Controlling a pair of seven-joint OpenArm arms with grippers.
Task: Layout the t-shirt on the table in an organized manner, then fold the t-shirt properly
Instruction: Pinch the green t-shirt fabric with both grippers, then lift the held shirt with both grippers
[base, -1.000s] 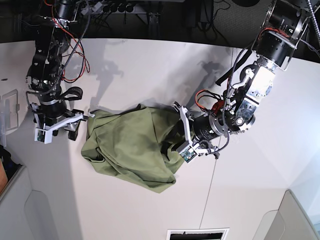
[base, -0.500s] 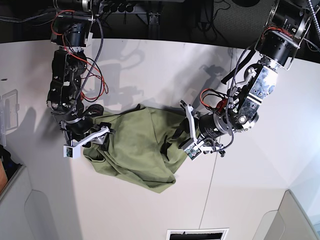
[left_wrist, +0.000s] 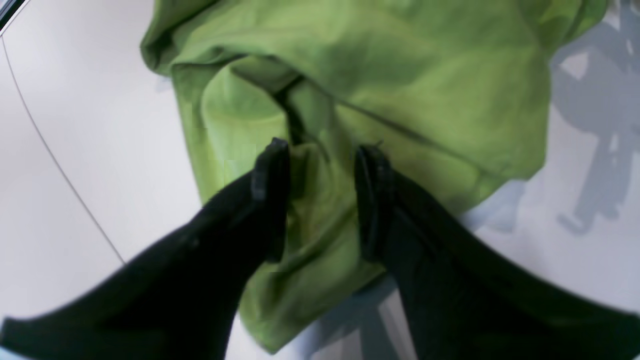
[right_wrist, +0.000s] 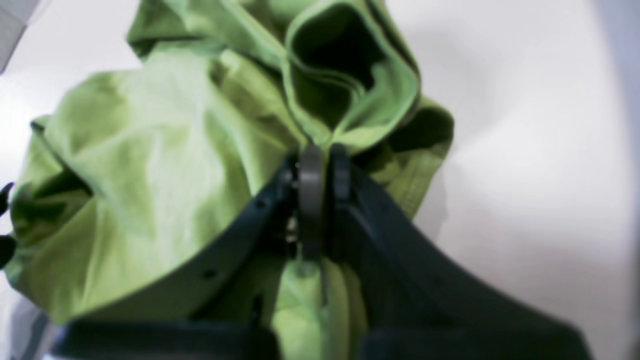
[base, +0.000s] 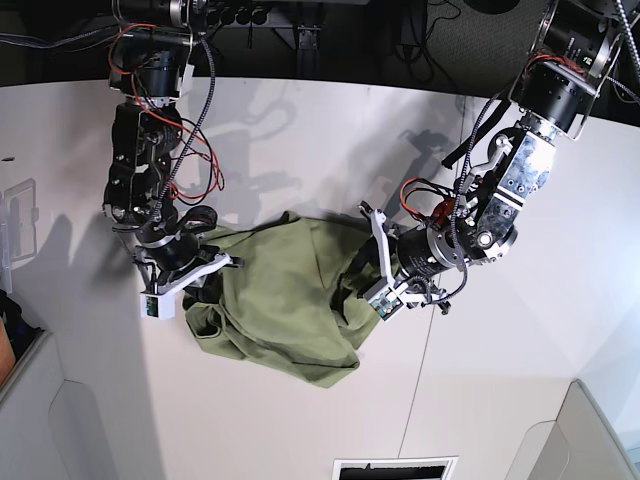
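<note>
shirt (base: 285, 290): crumpled heap on table (base: 500, 400); unfolded
right claw (right_wrist: 320, 165): pinched tight on a shirt fold
left claw (left_wrist: 320, 195): fingers apart, straddling a shirt ridge

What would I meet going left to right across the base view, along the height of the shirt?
Bare table → right gripper, shut on the t-shirt's edge → bunched t-shirt → left gripper, jaws apart around the cloth → table seam line

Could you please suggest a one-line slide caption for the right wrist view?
Right pincer shut on a fold of the crumpled t-shirt on the table.
</note>
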